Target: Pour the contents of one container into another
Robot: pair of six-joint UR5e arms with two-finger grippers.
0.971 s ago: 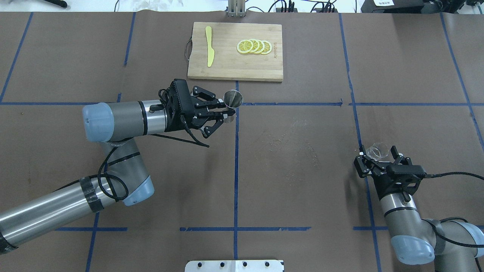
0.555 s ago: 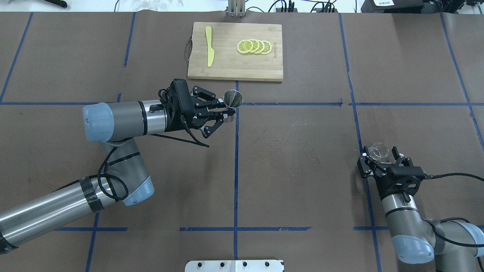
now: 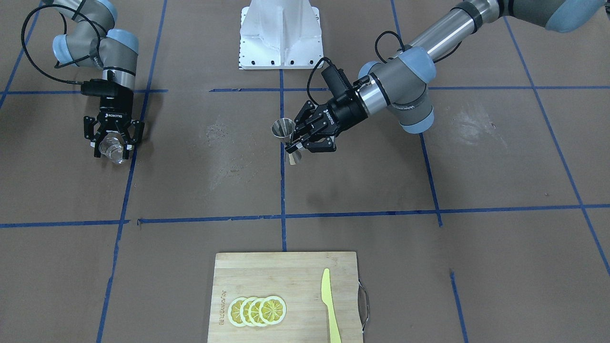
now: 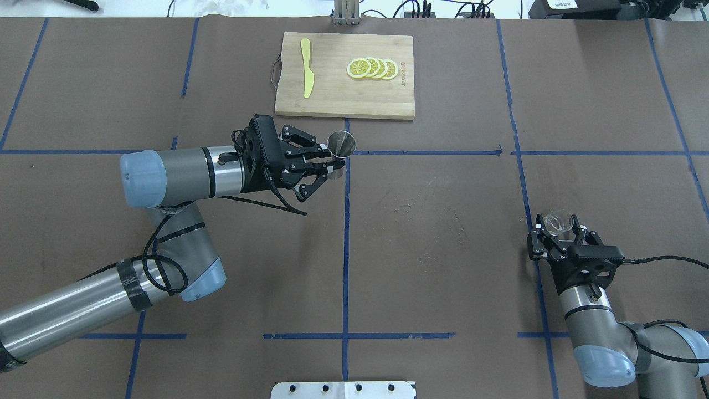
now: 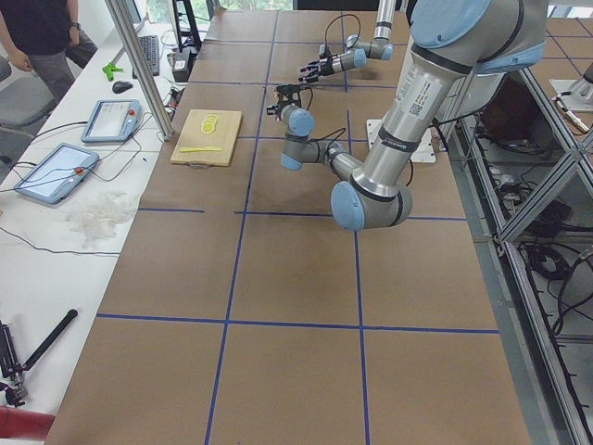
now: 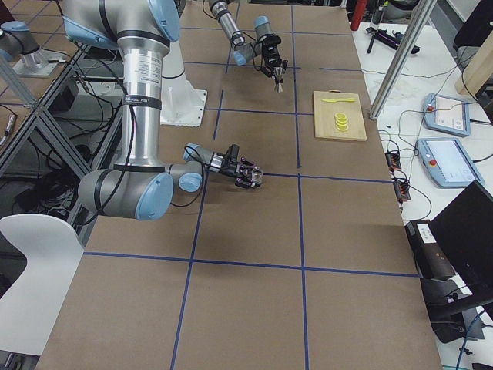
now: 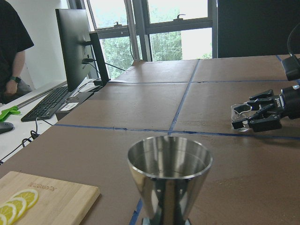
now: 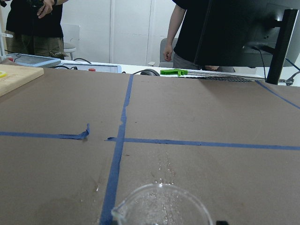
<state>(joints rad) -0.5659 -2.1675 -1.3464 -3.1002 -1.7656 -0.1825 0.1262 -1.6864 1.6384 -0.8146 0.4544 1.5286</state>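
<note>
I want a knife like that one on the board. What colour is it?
Pale yellow; the knife shows best from overhead.

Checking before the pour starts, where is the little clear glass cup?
In the overhead view the glass cup is low on the right, gripped by the right gripper beside a blue tape line, far from the jigger.

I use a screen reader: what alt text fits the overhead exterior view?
The left gripper holds a steel jigger upright near the middle of the table, while the right gripper, far to the right, grips a clear glass cup. Beyond them a cutting board carries lemon slices and a yellow knife.
</note>
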